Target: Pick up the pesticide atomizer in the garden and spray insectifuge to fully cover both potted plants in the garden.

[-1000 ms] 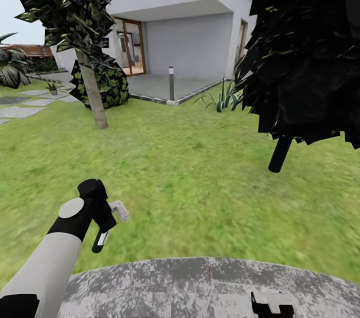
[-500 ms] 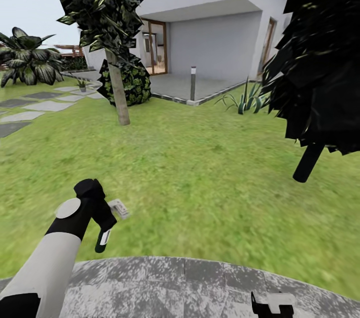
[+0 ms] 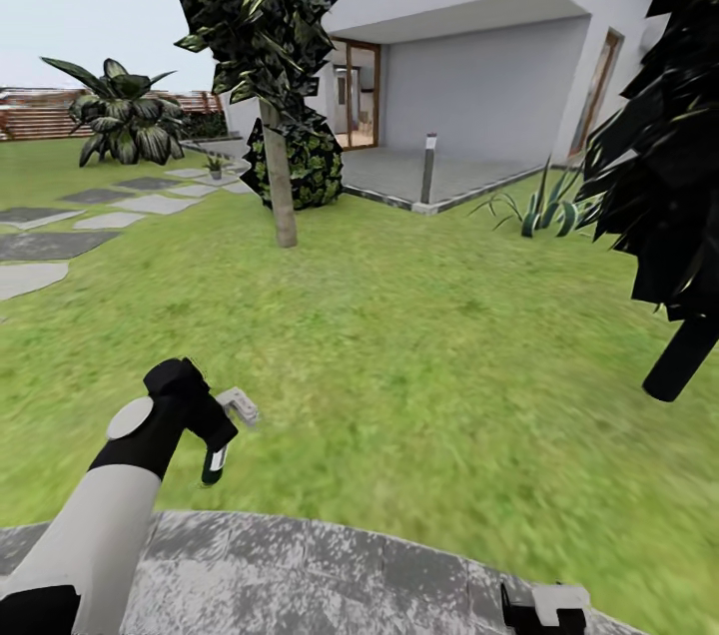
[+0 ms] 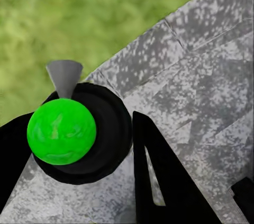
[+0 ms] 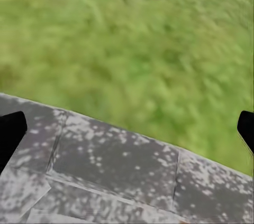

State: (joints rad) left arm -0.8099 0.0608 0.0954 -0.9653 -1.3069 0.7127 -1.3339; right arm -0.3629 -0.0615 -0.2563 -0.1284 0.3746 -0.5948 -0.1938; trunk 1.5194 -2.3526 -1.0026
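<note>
At far left, beyond the grey stepping stones [image 3: 60,246], we see one small potted plant [image 3: 214,163] beside the round dark shrub [image 3: 298,166]. Nearer, our left pincer [image 3: 215,435] grips the slim dark green pesticide atomizer [image 3: 213,463], its grey nozzle pointing toward the lawn. We judge we should approach the plant over the green lawn [image 3: 419,355], keeping the bottle steady and aiming the nozzle only once close. At near right, our right pincer [image 3: 544,607] spreads wide over the grey paved patio [image 3: 330,575].
</note>
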